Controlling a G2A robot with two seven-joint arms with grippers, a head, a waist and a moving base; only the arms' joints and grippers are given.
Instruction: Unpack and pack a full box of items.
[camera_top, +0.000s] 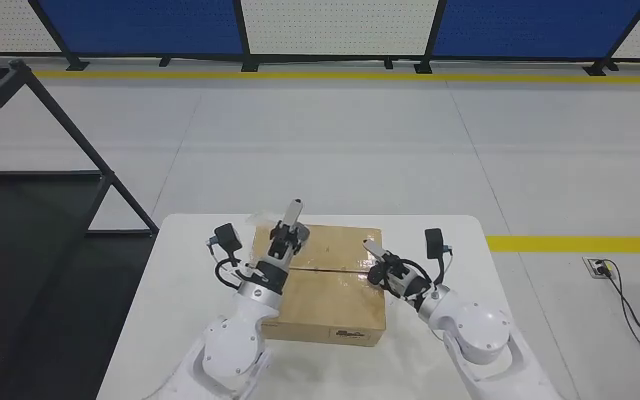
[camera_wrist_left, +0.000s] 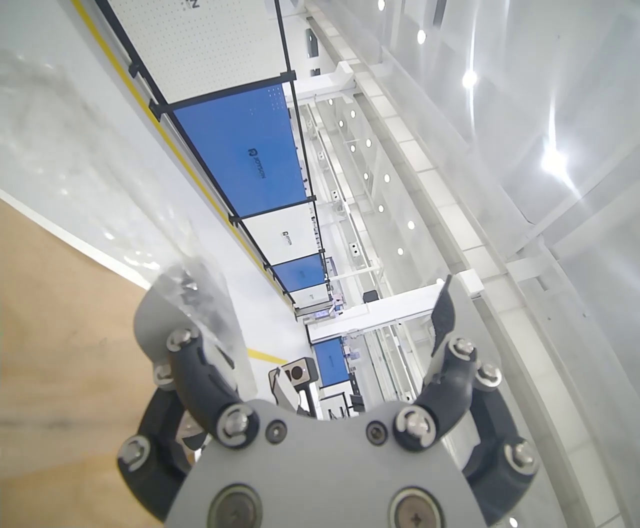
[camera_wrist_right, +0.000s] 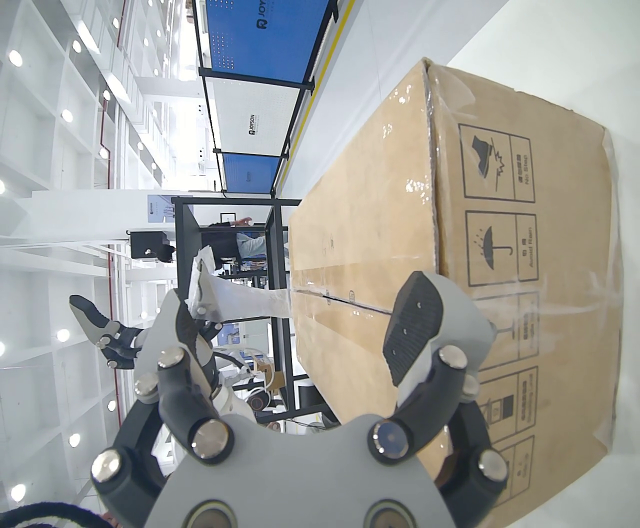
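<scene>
Box (camera_top: 320, 295) logged at bench (camera_top: 440, 330) centre, flaps closed; top seam (camera_top: 330, 270) run from 9 to 3 o'clock. End effectors? (Obs. 1)

Left end effector (camera_wrist_left: 305, 320) noted above the box's 11 o'clock edge, fingers (camera_wrist_left: 445, 310) spread, a clear tape strip (camera_wrist_right: 250, 302) stuck to one finger and stretched from the seam's 9 o'clock end. Right end effector (camera_wrist_right: 295, 315) likewise spread, nothing held, at the seam's 3 o'clock end. (Obs. 2)

Step judged: tape stripping. Advice? (Obs. 1)

The strip should first be pinched firmly, then drawn low along the seam toward 3 o'clock, the box being steadied so it is not lifted. (Obs. 2)
</scene>
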